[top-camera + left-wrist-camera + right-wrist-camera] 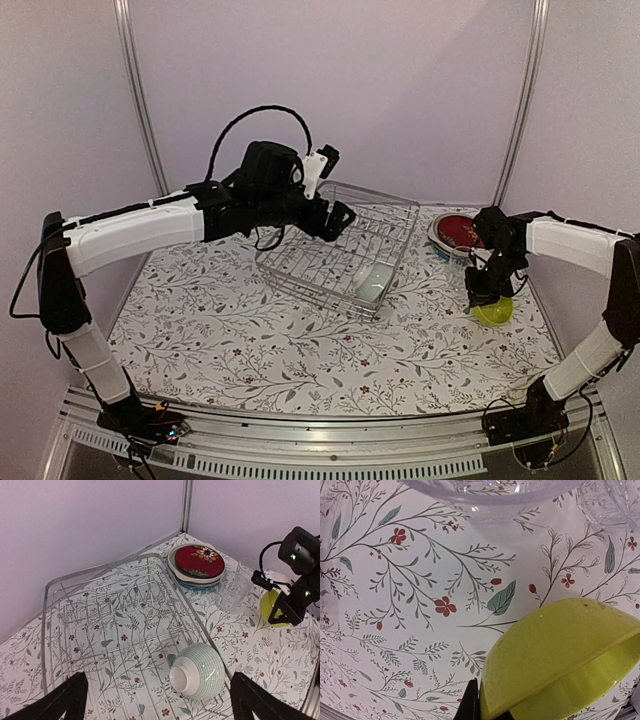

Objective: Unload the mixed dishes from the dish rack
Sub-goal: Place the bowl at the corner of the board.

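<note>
the floral-print tablecloth [250, 340] spread under both arms, with pale lilac walls [400, 80] behind them. the silver wire dish rack [340, 255] sat directly beneath and just ahead of the left gripper [340, 218], whose jaws stood wide apart and held nothing; its two dark fingers [65, 702] framed the bottom corners of the left wrist view. well off to the right gripper's [487, 290] left, the rack stood clear of it.

a stack of plates [196, 565] lay on the cloth beyond the right gripper and outside the rack's far corner. the left wrist view showed the top plate dark red with a flower pattern, and white and blue rims beneath; from above the red face, a pale rim and a blue rim read.

a pale bowl with a fine green grid [197, 671] lay on its side in the rack's near corner, between the left fingers and just ahead of them, foot towards the camera.

the right gripper was clamped on the rim of the yellow-green bowl [555, 660], which hung tilted below it, low over the cloth; whether it touched i could not tell. the right wrist view showed a sliver of black finger [471, 702] at that rim.

a clear cut glass [235, 587] stood between the plates and the right gripper, hard to make out from above.
</note>
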### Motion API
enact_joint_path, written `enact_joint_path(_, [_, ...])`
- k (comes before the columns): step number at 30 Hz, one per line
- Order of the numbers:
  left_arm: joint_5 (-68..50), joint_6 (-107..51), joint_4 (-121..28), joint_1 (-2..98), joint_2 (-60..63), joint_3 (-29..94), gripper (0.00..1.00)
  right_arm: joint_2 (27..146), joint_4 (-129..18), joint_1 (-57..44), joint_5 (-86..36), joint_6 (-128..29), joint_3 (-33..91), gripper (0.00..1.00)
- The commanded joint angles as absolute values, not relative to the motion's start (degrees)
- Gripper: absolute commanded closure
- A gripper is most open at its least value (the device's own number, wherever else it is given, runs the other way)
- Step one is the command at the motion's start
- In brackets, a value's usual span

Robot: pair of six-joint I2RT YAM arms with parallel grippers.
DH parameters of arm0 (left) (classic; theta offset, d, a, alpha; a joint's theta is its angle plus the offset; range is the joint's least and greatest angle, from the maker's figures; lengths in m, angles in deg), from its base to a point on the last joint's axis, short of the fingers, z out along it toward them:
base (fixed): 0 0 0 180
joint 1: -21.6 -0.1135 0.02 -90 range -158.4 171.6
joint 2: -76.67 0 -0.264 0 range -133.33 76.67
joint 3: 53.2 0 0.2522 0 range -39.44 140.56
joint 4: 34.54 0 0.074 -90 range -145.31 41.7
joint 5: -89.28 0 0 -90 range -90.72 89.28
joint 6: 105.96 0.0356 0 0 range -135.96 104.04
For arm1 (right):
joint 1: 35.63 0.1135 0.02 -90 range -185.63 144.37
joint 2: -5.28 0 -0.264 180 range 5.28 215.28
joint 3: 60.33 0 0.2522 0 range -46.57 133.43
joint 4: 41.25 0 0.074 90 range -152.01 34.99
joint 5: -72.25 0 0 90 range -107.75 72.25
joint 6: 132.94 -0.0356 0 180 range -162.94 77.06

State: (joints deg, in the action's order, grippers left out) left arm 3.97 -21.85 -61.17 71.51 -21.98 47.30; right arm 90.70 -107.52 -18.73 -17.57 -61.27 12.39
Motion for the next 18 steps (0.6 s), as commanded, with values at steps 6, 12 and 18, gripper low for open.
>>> enact_joint_path(6, [4.6, -22.1, -63.1, 71.2, -23.2, 47.8, 0.0, 98.2, -104.4, -20.1, -15.7, -58.0, 12.9, 1.0])
enact_joint_path(12, [5.0, -22.1, -63.8, 71.2, -23.9, 48.3, 0.0, 98.8, -103.9, -20.1, -16.6, -58.3, 12.6, 0.89])
enact_joint_path(18, [5.2, -22.3, -63.7, 71.2, -24.2, 48.5, 0.01, 97.2, -104.0, -20.1, -17.1, -59.0, 12.9, 0.79])
